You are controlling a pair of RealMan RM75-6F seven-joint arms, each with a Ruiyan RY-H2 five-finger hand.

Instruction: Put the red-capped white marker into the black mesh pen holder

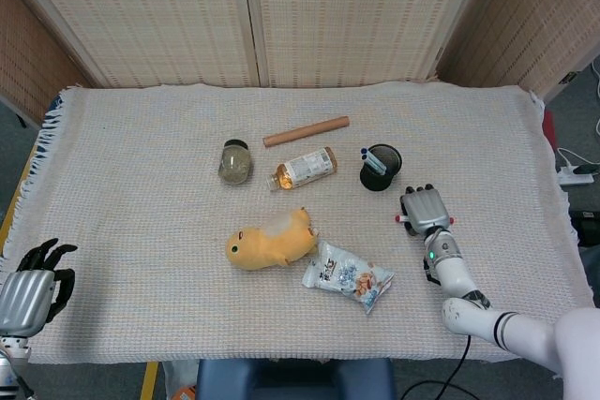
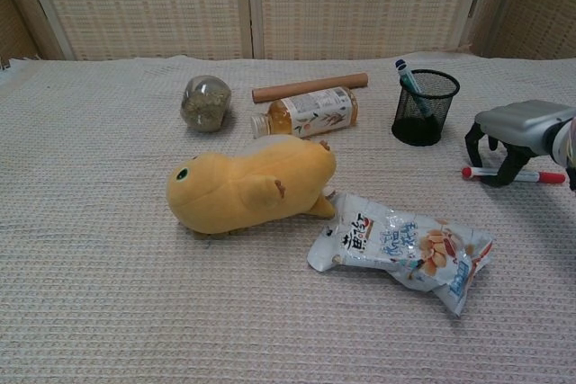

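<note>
The red-capped white marker (image 2: 526, 175) lies flat on the cloth at the right; in the head view only its red ends show. My right hand (image 2: 515, 132) (image 1: 427, 210) arches over it, its dark fingers (image 2: 501, 171) reaching down on both sides of the marker, which still rests on the table. The black mesh pen holder (image 2: 425, 107) (image 1: 381, 167) stands upright just beyond and left of that hand, with a blue-capped pen (image 2: 406, 75) inside. My left hand (image 1: 33, 292) hangs at the table's near left corner, holding nothing.
A snack bag (image 2: 400, 246), a yellow plush toy (image 2: 247, 186), a tea bottle (image 2: 306, 112) on its side, a round jar (image 2: 205, 102) and a brown stick (image 2: 309, 87) lie left of the holder. The woven cloth (image 1: 141, 185) covers the table.
</note>
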